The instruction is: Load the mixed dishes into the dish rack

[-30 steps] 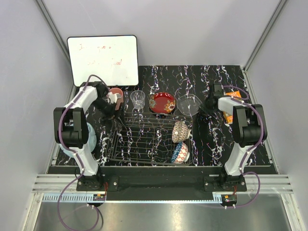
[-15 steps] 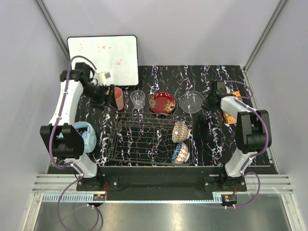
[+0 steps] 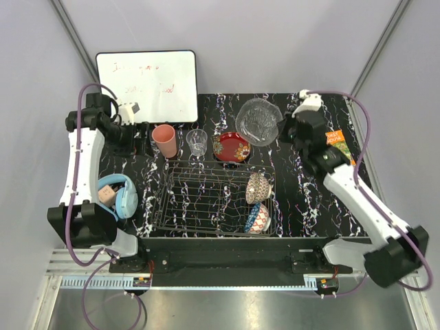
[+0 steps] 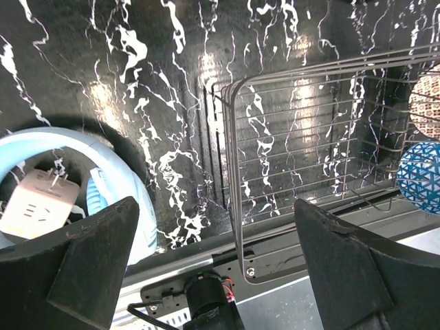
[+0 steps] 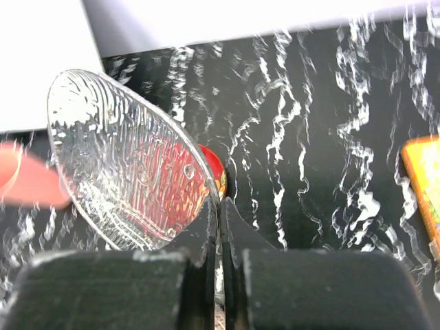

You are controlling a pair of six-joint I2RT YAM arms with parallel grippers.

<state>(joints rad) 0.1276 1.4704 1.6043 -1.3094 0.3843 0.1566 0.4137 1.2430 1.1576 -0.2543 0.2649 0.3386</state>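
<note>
Far left of the top view: light-blue headphones point(image 3: 118, 197) on the table point(image 3: 302, 199), not part of the job. Left arm reared up at upper left. Its end effector point(image 4: 216, 206) is released, fingers wide apart with nothing between them, and its wrist camera looks down on the rack's left end. Moving right along the back row: salmon-pink cup point(image 3: 163, 139), small clear glass tumbler point(image 3: 197, 142) and red gold-patterned plate point(image 3: 232, 146), all standing on the table just beyond the dish rack point(image 3: 199, 196). Upper centre: clear glass bowl point(image 3: 257, 120), tipped on edge and clear of the table, its lower edge overlapping the plate's far side in this view. The right end effector point(image 5: 220, 206) is clenched on its rim, a thin pinch, with the bowl's body out to the left of the fingers in the wrist view. The rack lies below and slightly left of the bowl in the top view, long axis left to right. The beige speckled bowl point(image 3: 257, 187) and blue patterned bowl point(image 3: 257, 218) fill its right end; the left and middle rows stand free. The right arm is stretched up from lower right, elbow out. Judgement: the bowl has to travel down-frame and a little left, staying on edge to drop between tines. Orange book point(image 3: 337, 137) far right, left alone.
</note>
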